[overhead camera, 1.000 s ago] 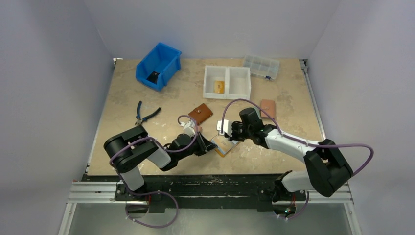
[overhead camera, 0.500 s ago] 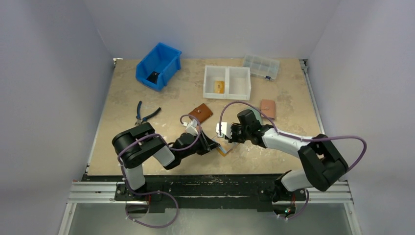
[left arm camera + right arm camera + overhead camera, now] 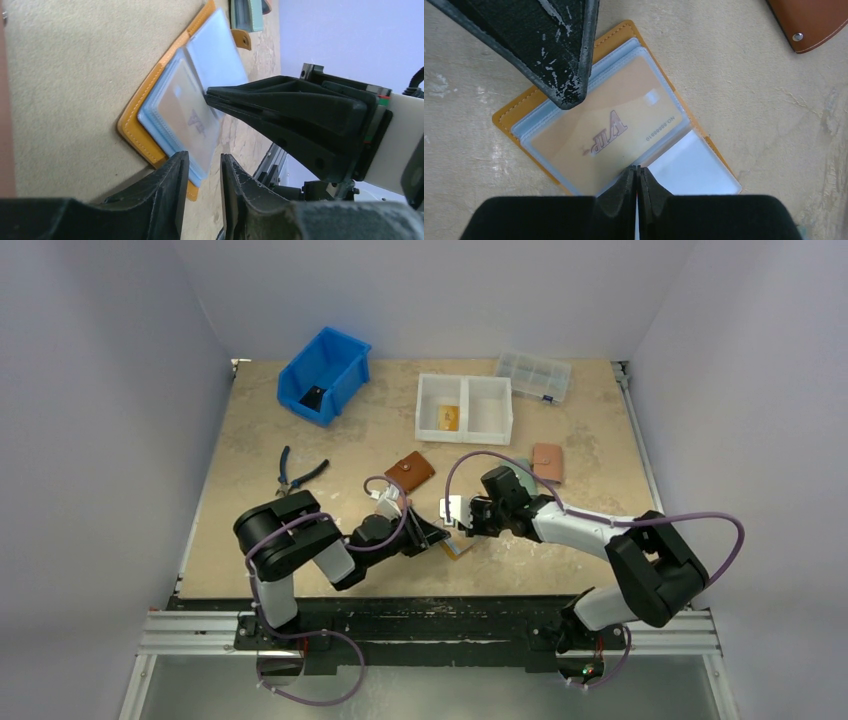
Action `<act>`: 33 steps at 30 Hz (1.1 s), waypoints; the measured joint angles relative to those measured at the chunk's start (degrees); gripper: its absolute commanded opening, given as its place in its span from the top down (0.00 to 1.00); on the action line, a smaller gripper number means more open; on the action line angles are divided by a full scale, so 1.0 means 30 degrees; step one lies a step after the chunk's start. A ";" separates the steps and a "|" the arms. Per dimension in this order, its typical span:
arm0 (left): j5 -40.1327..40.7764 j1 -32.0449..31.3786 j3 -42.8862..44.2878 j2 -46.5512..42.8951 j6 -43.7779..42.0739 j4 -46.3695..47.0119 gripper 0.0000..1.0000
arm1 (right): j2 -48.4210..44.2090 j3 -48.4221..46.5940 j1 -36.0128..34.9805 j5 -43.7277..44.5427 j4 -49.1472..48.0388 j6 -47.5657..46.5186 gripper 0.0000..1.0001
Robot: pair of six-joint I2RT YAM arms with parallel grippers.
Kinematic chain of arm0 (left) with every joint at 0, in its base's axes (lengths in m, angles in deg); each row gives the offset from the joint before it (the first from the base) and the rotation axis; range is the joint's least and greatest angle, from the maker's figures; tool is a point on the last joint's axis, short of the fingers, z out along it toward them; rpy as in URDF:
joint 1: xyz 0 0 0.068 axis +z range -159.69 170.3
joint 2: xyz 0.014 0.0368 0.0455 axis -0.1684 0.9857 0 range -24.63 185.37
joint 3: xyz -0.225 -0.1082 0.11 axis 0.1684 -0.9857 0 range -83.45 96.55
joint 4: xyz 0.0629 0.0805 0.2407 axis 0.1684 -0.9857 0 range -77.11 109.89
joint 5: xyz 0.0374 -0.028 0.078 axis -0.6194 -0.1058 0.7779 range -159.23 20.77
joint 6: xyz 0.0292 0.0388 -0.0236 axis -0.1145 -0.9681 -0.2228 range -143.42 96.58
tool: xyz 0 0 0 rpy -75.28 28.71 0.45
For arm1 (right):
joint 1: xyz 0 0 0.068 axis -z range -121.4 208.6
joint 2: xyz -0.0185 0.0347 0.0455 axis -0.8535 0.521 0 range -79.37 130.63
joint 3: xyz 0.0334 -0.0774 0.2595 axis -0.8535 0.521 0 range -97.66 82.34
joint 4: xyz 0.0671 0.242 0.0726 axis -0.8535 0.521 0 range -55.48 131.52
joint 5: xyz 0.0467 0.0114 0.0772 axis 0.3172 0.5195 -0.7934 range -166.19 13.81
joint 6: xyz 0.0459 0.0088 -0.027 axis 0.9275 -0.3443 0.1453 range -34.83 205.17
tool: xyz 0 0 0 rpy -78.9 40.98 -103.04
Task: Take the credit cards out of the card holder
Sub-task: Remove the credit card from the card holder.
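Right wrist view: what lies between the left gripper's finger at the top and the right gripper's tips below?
A beige credit card printed VIP, inside a clear sleeve of the open card holder; the right wrist view shows it plainly.

The mustard-orange card holder [image 3: 506, 119] lies open and flat on the table [image 3: 250, 440] close to its near edge, about midway along it, its clear bluish sleeves [image 3: 696, 172] facing up, the top one holding a beige credit card [image 3: 609, 125] printed VIP.
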 measured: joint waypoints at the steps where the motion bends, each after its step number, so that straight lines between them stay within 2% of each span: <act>1: 0.0022 0.0000 -0.0080 0.0117 0.0073 0.0219 0.65 | 0.0000 -0.0022 0.0000 -0.0117 0.0117 0.0007 0.90; 7: 0.0117 0.0000 -0.0386 0.0991 0.0780 0.1355 0.62 | 0.0000 -0.0189 0.0000 -0.0765 0.0714 0.0022 0.90; 20: 0.0240 0.0000 -0.0401 0.1158 0.1086 0.1836 0.62 | 0.0204 -0.0415 0.0000 -0.1413 0.1158 0.0087 0.90; 33: 0.0182 0.0000 -0.0393 0.2171 0.1923 0.3402 0.59 | 0.0364 -0.0663 0.0015 -0.1421 0.1515 0.0168 0.88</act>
